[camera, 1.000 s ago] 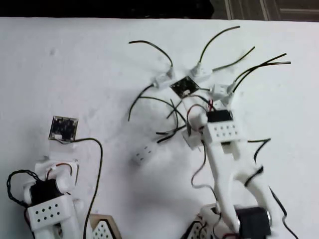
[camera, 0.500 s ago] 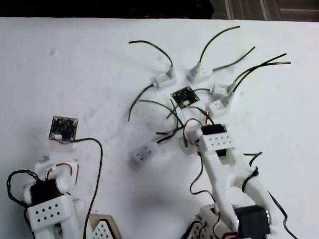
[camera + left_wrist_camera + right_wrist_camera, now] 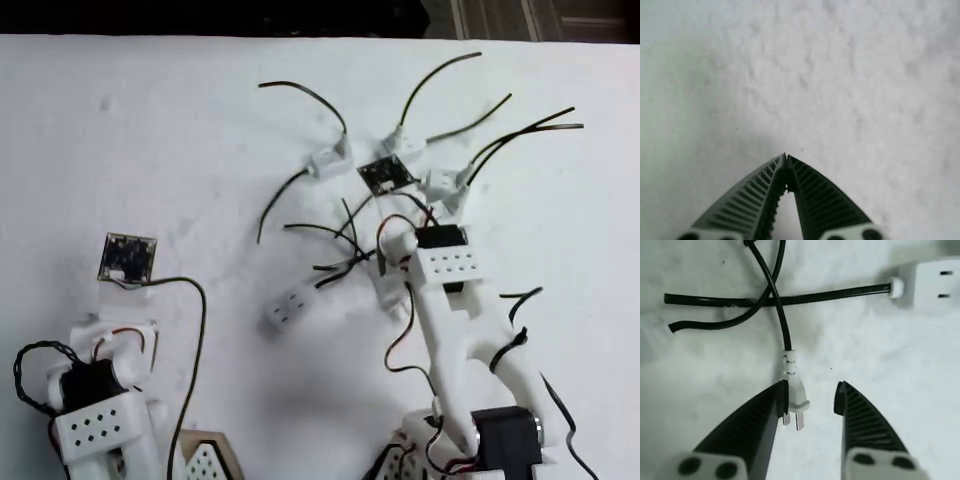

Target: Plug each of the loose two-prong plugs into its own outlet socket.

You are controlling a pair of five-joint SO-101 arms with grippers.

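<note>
Right wrist view, right hand (image 3: 812,387) parted around white plug (image 3: 796,396), left hand (image 3: 786,159) closed, empty

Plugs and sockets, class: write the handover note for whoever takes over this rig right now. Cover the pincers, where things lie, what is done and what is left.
Left pincer: shut, empty, over bare table.
Right pincer: open, with a plug lying on the table between its fingers, close to one, not gripped.
Things: a socket with empty slots lies beyond the plug. Similar white blocks with black cords are clustered mid-table.
Done: plugs seated in several sockets at the far side of the cluster.
Left: grip this plug, seat it in a socket, then do any others still loose.
</note>
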